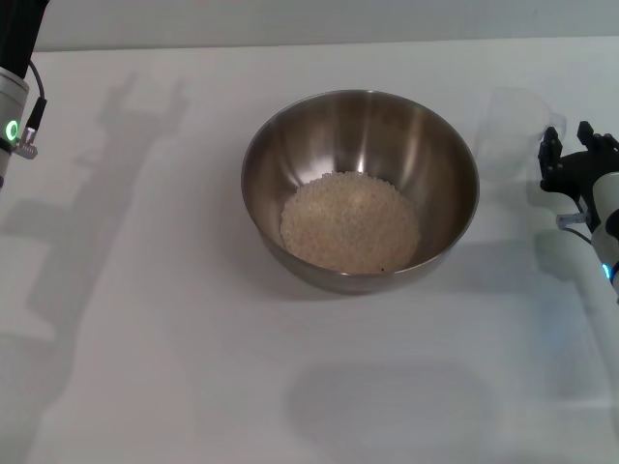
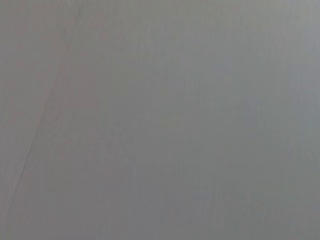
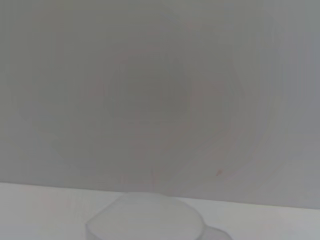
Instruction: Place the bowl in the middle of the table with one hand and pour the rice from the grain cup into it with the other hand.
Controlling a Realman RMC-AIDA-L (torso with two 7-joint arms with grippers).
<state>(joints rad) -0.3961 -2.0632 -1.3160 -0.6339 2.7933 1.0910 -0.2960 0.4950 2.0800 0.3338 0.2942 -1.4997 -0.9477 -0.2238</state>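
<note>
The steel bowl (image 1: 360,188) stands in the middle of the white table (image 1: 174,367). The rice (image 1: 350,221) lies in a loose heap on its bottom. The clear grain cup (image 1: 517,130) stands upright and looks empty on the table, right of the bowl. Its rim also shows in the right wrist view (image 3: 145,222). My right gripper (image 1: 571,153) is just to the right of the cup at table height, with its fingers apart and nothing between them. Only my left arm's wrist with its green ring light (image 1: 14,116) shows, at the far left edge, raised; its gripper is out of view.
The arms' shadows fall on the table to the left of the bowl and in front of it. The table's far edge runs along the top of the head view. The left wrist view shows only a plain grey surface.
</note>
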